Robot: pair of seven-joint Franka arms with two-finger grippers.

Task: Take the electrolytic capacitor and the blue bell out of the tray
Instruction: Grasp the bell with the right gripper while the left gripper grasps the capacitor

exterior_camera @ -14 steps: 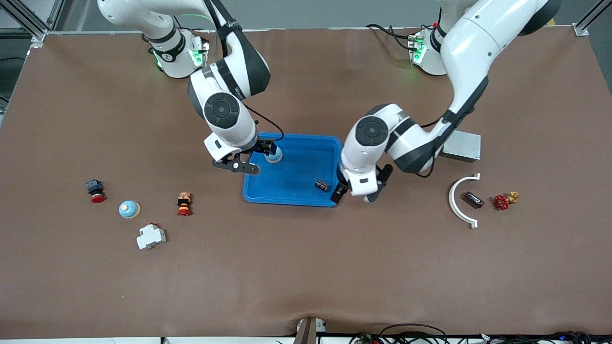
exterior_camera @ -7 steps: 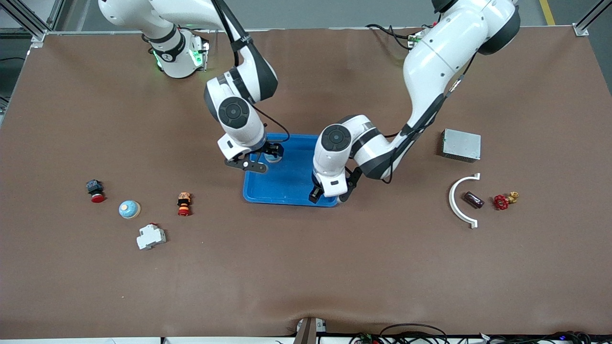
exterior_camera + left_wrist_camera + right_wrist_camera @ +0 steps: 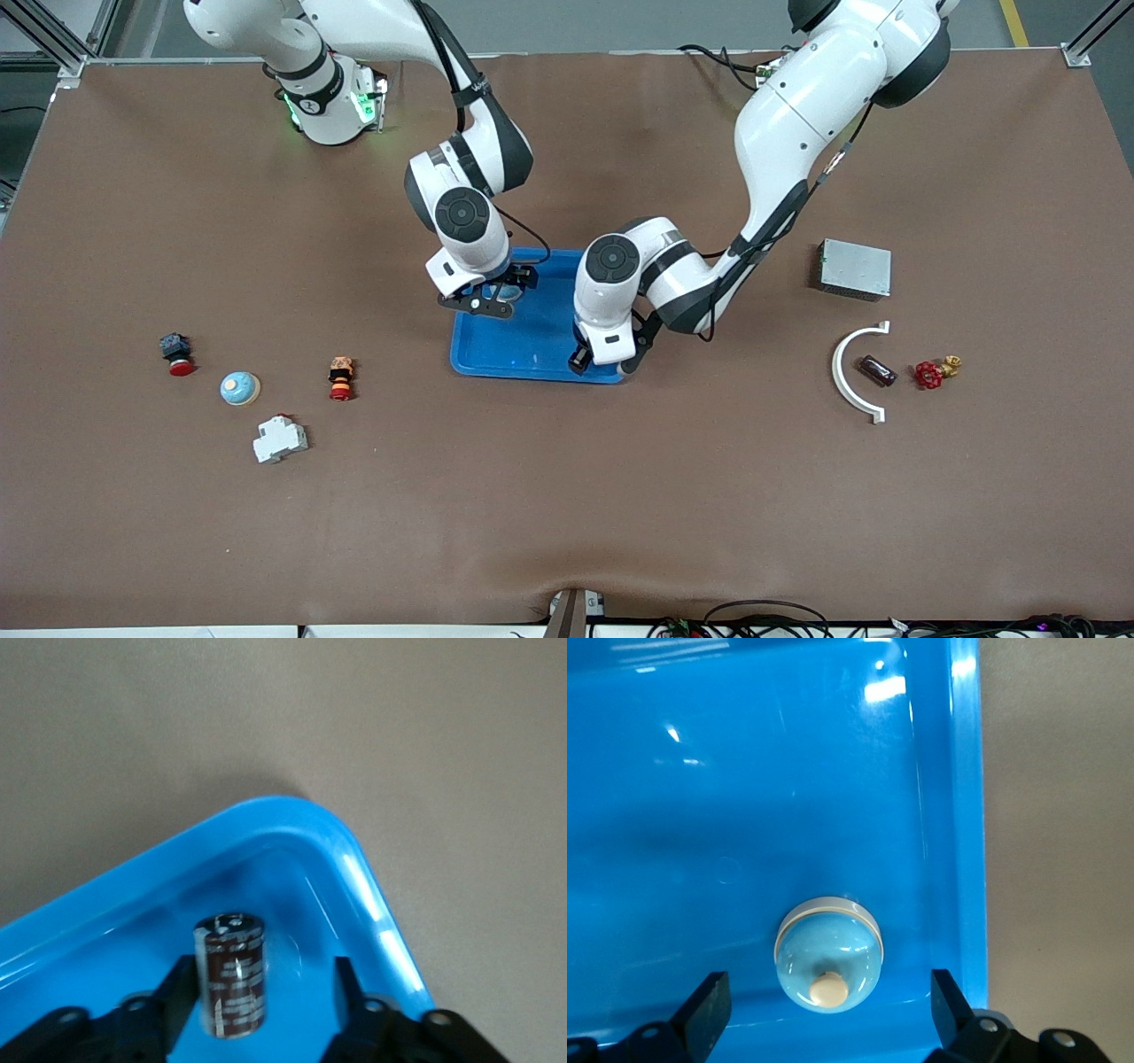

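Observation:
A blue tray (image 3: pixel 532 341) lies mid-table. A dark brown capacitor (image 3: pixel 232 974) lies on its side in the tray's corner nearest the front camera, toward the left arm's end. My left gripper (image 3: pixel 263 988) is low over it and open. The capacitor is against one finger, with a clear gap to the other. In the front view the left gripper (image 3: pixel 605 361) hides the capacitor. A pale blue bell (image 3: pixel 828 955) sits in the tray by the rim toward the right arm's end. My right gripper (image 3: pixel 828 992) is open around it without touching, and its hand (image 3: pixel 496 297) largely covers it in the front view.
Toward the right arm's end lie another blue bell (image 3: pixel 239 387), a red push button (image 3: pixel 177 354), an orange and red switch (image 3: pixel 341 377) and a white breaker (image 3: pixel 280 439). Toward the left arm's end are a grey box (image 3: pixel 855 268), a white arc (image 3: pixel 852 377), another capacitor (image 3: pixel 877 370) and a red valve (image 3: pixel 930 374).
The left arm has swung from beside the tray to over its corner, covering the capacitor, and its jaws have narrowed. The right gripper has shifted farther in over the tray above the bell.

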